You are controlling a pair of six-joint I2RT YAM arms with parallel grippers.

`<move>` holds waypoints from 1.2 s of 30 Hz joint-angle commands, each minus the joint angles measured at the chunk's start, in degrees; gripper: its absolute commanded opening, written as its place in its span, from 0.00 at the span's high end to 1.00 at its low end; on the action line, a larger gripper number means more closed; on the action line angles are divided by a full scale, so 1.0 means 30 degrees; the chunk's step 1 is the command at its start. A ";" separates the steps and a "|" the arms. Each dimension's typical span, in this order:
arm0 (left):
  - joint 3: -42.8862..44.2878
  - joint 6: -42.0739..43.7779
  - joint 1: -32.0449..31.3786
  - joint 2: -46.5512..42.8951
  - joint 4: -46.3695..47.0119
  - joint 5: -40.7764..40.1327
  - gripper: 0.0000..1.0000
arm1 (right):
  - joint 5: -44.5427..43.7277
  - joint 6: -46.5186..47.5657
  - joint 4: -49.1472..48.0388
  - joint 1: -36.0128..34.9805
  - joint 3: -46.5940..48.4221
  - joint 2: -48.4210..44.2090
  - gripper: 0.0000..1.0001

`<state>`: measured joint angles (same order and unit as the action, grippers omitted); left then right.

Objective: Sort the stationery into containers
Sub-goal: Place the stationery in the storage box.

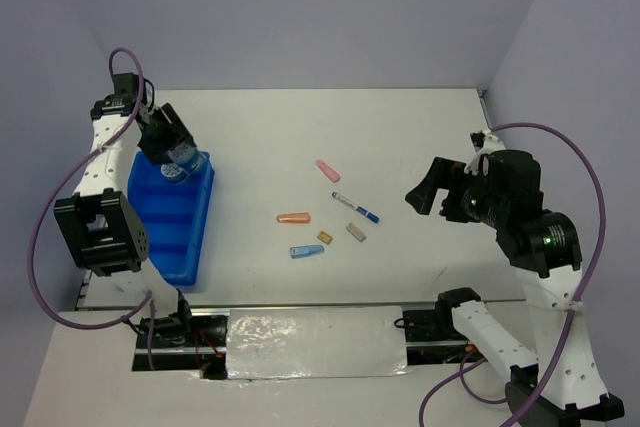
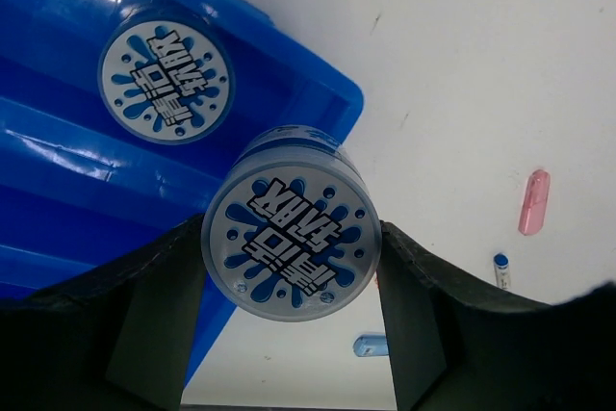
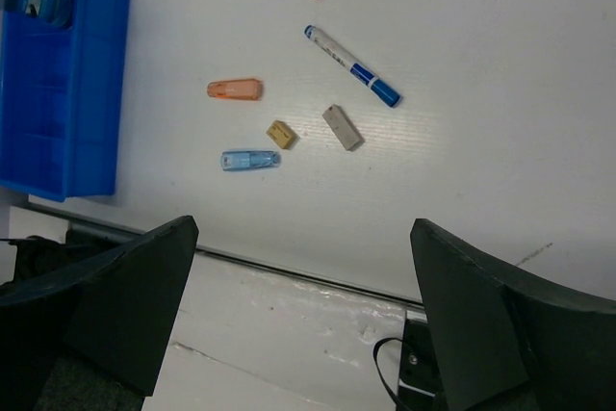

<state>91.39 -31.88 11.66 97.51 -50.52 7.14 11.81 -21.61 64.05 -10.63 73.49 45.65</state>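
My left gripper [image 1: 172,145] [image 2: 291,230] is shut on a round blue-and-white tub [image 2: 289,249], holding it above the far end of the blue tray [image 1: 185,237] [image 2: 58,199], at its right rim. A second tub [image 2: 166,82] lies in the tray's far compartment. My right gripper [image 1: 428,187] [image 3: 303,238] is open and empty, above the table right of the loose pieces. On the table lie a pink stick [image 1: 327,170], the white pen [image 1: 355,207], an orange stick [image 1: 294,217], a light-blue stick [image 1: 307,251], a tan block [image 1: 324,237] and a grey block [image 1: 356,232].
A silver foil strip [image 1: 315,342] runs along the near edge between the arm bases. Purple cables [image 1: 590,197] loop beside both arms. Walls close the table at the back and the right.
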 commanded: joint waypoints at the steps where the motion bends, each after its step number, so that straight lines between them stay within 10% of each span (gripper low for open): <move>1: -0.0549 -0.0097 0.0419 0.0044 0.0375 0.0024 1.00 | 0.0281 0.0053 -0.0843 -0.0147 0.0170 0.0164 0.00; 36: -0.1109 0.1193 0.0830 0.2095 0.2954 -0.3665 0.90 | 0.0808 -0.0240 -0.1048 -0.0118 0.0522 0.0575 0.00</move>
<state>86.56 -29.76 13.72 103.18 -44.16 -0.64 13.58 -22.68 63.00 -10.63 73.49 47.35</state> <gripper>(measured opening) 0.754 0.997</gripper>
